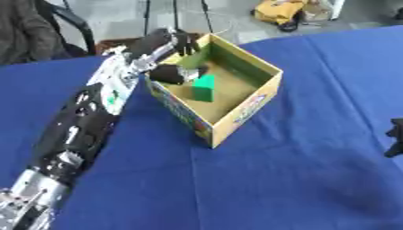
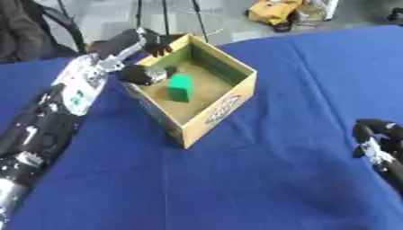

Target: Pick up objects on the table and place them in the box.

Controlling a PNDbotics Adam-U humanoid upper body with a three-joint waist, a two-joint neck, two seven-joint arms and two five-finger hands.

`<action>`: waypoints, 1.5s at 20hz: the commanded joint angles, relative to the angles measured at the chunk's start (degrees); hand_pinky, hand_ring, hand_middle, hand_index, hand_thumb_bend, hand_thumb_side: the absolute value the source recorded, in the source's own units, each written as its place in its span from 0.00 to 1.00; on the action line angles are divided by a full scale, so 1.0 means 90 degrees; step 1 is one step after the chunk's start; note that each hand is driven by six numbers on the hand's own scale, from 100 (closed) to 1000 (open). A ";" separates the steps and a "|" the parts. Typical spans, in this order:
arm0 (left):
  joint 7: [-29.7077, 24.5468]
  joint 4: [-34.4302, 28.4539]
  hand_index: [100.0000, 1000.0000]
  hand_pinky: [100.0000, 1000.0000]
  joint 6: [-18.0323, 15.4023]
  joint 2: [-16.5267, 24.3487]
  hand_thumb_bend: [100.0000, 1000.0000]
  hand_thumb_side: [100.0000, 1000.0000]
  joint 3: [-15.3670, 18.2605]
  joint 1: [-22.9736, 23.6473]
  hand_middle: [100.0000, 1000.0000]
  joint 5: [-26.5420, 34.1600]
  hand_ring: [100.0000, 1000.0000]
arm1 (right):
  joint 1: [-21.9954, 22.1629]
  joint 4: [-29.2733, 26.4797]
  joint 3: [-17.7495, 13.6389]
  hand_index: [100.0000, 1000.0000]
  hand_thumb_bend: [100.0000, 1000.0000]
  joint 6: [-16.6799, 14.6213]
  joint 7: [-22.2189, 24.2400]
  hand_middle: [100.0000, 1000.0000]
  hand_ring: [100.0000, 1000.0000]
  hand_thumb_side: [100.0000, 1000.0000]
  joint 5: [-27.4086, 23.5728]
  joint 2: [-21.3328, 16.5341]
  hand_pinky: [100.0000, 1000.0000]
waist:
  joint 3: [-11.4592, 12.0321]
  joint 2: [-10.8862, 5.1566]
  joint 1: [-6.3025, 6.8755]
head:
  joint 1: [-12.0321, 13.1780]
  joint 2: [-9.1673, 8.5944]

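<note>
An open cardboard box (image 1: 236, 114) with coloured print on its sides stands on the blue table. Inside it a green block (image 1: 204, 87) stands on the floor near the left wall. My left hand (image 1: 175, 58) hangs over the box's far left corner, its fingers spread along the rim and its thumb (image 1: 172, 74) reaching in just beside the block, holding nothing. My right hand (image 2: 378, 143) rests at the right edge of the table, fingers relaxed and empty.
The blue cloth (image 1: 299, 179) spreads wide in front of and to the right of the box. Beyond the table's far edge stand a dark chair (image 1: 67, 20), thin stand legs (image 1: 175, 13) and a yellow bag (image 1: 279, 10) on the floor.
</note>
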 commanded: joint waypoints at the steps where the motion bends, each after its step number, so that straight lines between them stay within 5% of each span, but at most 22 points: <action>1: 0.0483 -0.1096 0.70 0.60 0.0442 0.0455 0.37 0.71 0.0323 0.0430 0.48 0.1687 0.52 | -0.0028 -0.0078 -0.0099 0.72 0.26 -0.0002 -0.0074 0.52 0.37 0.57 -0.0048 -0.0063 0.43 | 0.0103 -0.0130 -0.0056 | -0.0099 0.0006; 7: 0.0891 -0.2372 0.71 0.62 0.0855 0.0243 0.40 0.78 0.0689 0.2137 0.50 0.3900 0.54 | -0.0047 -0.0107 -0.0154 0.72 0.26 0.0000 -0.0135 0.52 0.38 0.57 -0.0074 -0.0059 0.43 | 0.0459 -0.0125 -0.0127 | -0.0235 0.0006; 13: 0.0985 -0.2691 0.77 0.63 0.1069 -0.0014 0.43 0.90 0.0849 0.3279 0.54 0.4445 0.56 | -0.0025 -0.0104 -0.0185 0.72 0.26 0.0012 -0.0181 0.52 0.38 0.57 -0.0078 -0.0063 0.43 | 0.0661 -0.0139 -0.0141 | -0.0241 0.0025; 30: 0.0729 -0.2624 0.77 0.63 0.1076 -0.0569 0.46 0.95 0.0996 0.3849 0.53 0.4334 0.56 | -0.0047 -0.0118 -0.0185 0.72 0.27 0.0007 -0.0200 0.52 0.38 0.57 -0.0067 -0.0053 0.43 | 0.0766 -0.0116 -0.0182 | -0.0231 0.0021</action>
